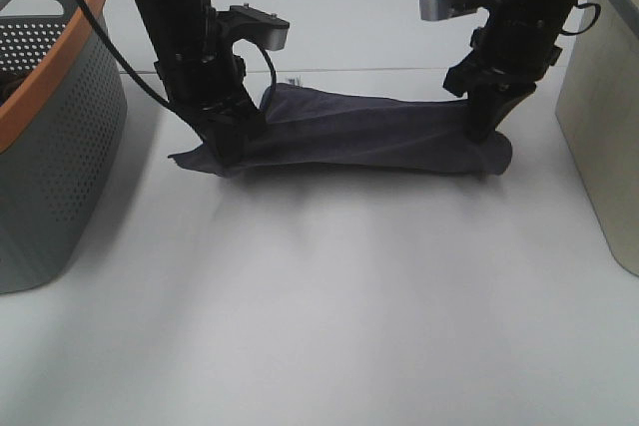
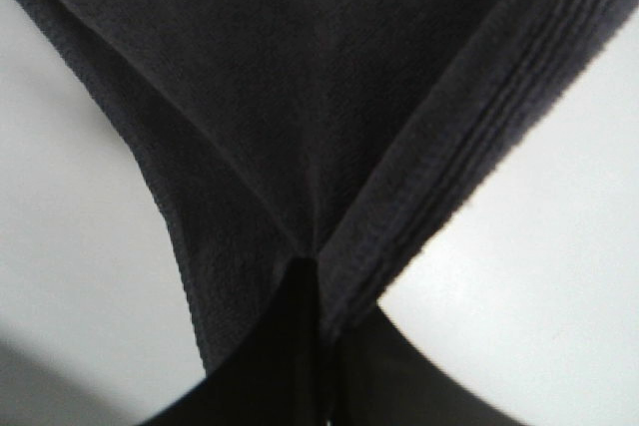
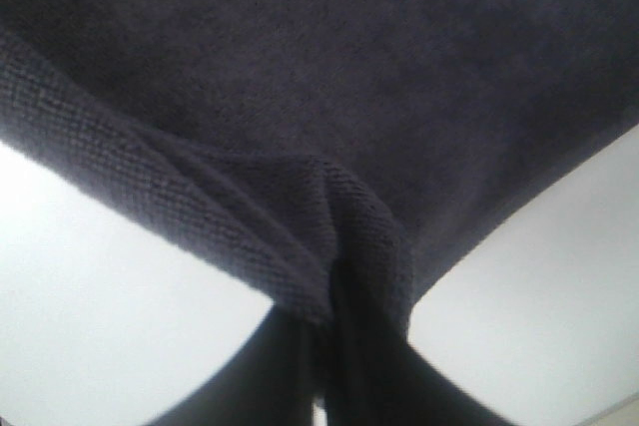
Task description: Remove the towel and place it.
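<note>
Towel (image 1: pixel 369 137) is stretched with its long axis running side to side between the two arms, one end pinched in the left tool (image 1: pixel 228 147) and the other in the right tool (image 1: pixel 483 127) (both clamped on cloth), low over the white surface (image 1: pixel 329 306).

Towel (image 1: pixel 369 132): on the table (image 1: pixel 329 316), mid-rear, stretched left to right.
Left gripper (image 1: pixel 228 147): at the towel's left end, pinching it.
Right gripper (image 1: pixel 481 127): at the towel's right end, pinching it.
Basket (image 1: pixel 50 127): far left, on the table, apart from the towel.
Bin (image 1: pixel 604 117): far right, apart from the towel.
</note>
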Controlling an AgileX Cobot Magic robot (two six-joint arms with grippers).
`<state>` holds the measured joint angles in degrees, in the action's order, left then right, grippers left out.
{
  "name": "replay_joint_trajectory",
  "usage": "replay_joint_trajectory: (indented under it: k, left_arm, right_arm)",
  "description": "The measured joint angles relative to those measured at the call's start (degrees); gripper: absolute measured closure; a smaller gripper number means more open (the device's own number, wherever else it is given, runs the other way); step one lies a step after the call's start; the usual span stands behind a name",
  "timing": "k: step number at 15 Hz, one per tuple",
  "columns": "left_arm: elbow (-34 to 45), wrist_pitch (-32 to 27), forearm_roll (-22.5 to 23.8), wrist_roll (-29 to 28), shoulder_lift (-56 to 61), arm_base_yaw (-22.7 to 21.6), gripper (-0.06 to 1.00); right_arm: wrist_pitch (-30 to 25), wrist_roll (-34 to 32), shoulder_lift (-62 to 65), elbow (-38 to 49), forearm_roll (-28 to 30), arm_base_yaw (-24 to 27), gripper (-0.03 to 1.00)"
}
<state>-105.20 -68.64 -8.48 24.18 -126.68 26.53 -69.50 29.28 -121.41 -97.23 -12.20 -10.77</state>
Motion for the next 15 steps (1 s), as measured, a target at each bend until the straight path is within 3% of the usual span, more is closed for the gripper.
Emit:
replay_joint_trajectory:
  k: [9, 15]
  left_arm:
    - [8.9, -0.3, -2.8, 0.5, 0.6, 5.9, 0.94]
    - [14.6, -0.1, -5.4, -1.0, 0.6, 6.2, 0.94]
  right_arm:
    - [0.0, -1.3, 1.2, 12.5, 2.8, 0.0, 0.97]
    - [0.0, -1.5, 3.3, 16.0, 3.1, 0.0, 0.97]
